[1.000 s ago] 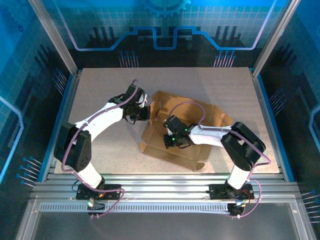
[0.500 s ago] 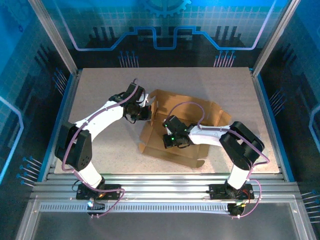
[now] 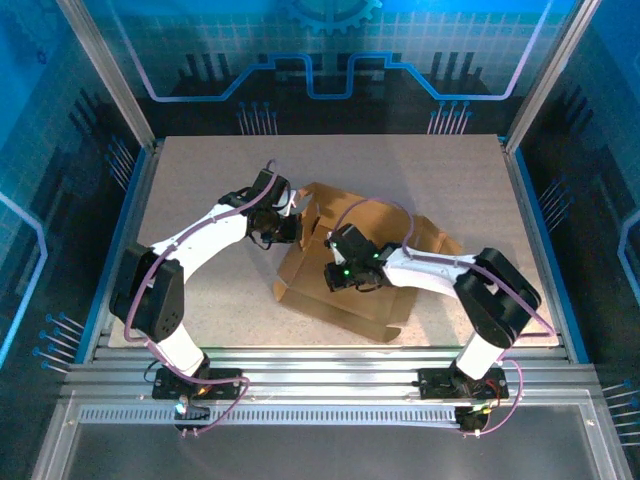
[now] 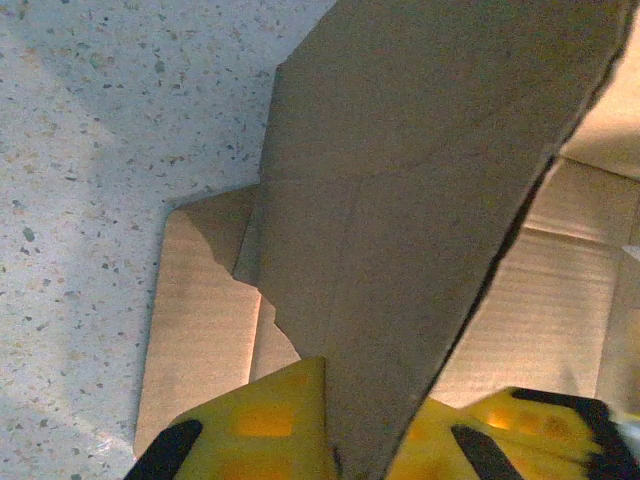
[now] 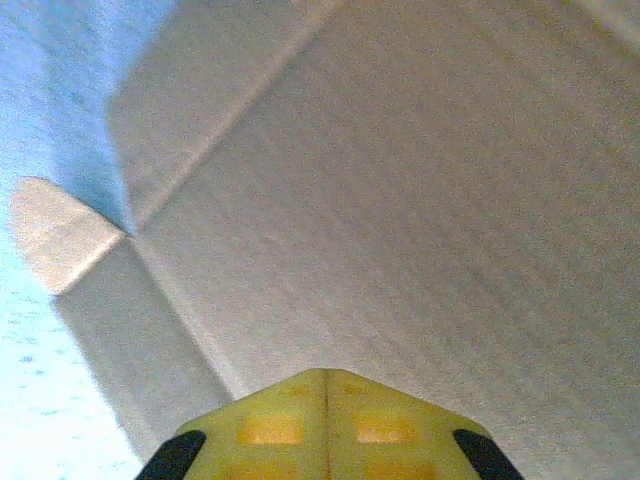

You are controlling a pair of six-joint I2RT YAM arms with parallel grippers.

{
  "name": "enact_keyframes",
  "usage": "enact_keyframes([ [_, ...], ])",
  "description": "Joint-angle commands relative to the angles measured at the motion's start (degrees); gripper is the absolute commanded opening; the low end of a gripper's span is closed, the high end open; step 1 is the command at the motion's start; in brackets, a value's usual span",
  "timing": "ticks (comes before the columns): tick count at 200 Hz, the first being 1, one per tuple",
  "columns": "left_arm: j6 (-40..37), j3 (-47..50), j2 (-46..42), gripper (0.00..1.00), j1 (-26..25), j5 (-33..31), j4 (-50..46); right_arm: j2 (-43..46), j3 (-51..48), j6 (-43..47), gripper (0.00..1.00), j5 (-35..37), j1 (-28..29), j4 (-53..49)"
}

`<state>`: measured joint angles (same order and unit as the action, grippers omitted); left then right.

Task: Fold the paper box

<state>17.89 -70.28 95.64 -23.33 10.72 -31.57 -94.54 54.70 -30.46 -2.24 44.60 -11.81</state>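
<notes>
The paper box (image 3: pixel 352 308) is a brown die-cut cardboard sheet lying partly folded at the table's middle. On its left side a flap (image 4: pixel 400 200) stands up, and my left gripper (image 3: pixel 291 228) (image 4: pixel 375 425) is shut on that flap, one yellow finger (image 4: pixel 270 420) on each face. My right gripper (image 3: pixel 339 274) (image 5: pixel 325 376) is shut with nothing between its fingers. Its tip sits low over the sheet's flat inner panel (image 5: pixel 420 180); I cannot tell whether it touches. Creases and a rounded tab (image 5: pixel 55 235) show at that panel's left.
The speckled beige table (image 3: pixel 200 180) has free room to the left, behind and right of the cardboard. Aluminium rails (image 3: pixel 320 360) run along the near edge by the arm bases. Blue panels wall in the other sides.
My right gripper has moved up and slightly left over the sheet, and the cardboard has shifted and turned a little with it. The left gripper has kept its hold on the flap.
</notes>
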Motion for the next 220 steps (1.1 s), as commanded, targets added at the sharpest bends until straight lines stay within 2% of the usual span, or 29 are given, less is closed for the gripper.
enact_keyframes([
  [1, -0.9, 0.7, 1.2, 0.07, -0.5, -0.9, -3.2, 4.2, 4.7, 3.6, 0.12, -2.5, -2.0, -4.1],
  [62, -4.4, -1.4, 2.0, 0.08, -0.3, -0.5, -3.8, 7.7, 20.5, 13.1, 0.21, -6.6, -7.8, -17.6],
  [74, -4.5, -1.4, 2.0, 0.08, -0.4, -0.3, -3.5, 7.2, 24.6, 13.7, 0.26, -6.0, -8.3, -19.8],
  [83, -4.4, -1.1, 1.8, 0.08, -0.4, 0.1, -3.1, 6.5, 27.4, 13.8, 0.34, -4.1, -8.3, -21.0],
  [108, -4.0, -1.4, 1.3, 0.11, -0.4, 0.4, -3.1, 1.2, 36.7, 12.3, 0.53, 0.9, -8.8, -24.8],
  [148, -1.7, -0.2, 0.4, 0.12, -0.3, 1.8, -1.2, -10.4, 51.1, 8.2, 0.69, 6.8, -8.7, -28.6],
  [181, 0.6, 1.0, 0.0, 0.17, -0.2, 3.3, 1.2, -18.3, 58.9, 6.4, 0.76, 9.9, -8.7, -31.1],
  [220, 0.6, 1.4, 0.2, 0.19, 0.4, 4.3, 1.9, -21.6, 61.6, 5.9, 0.77, 11.1, -9.1, -30.7],
])
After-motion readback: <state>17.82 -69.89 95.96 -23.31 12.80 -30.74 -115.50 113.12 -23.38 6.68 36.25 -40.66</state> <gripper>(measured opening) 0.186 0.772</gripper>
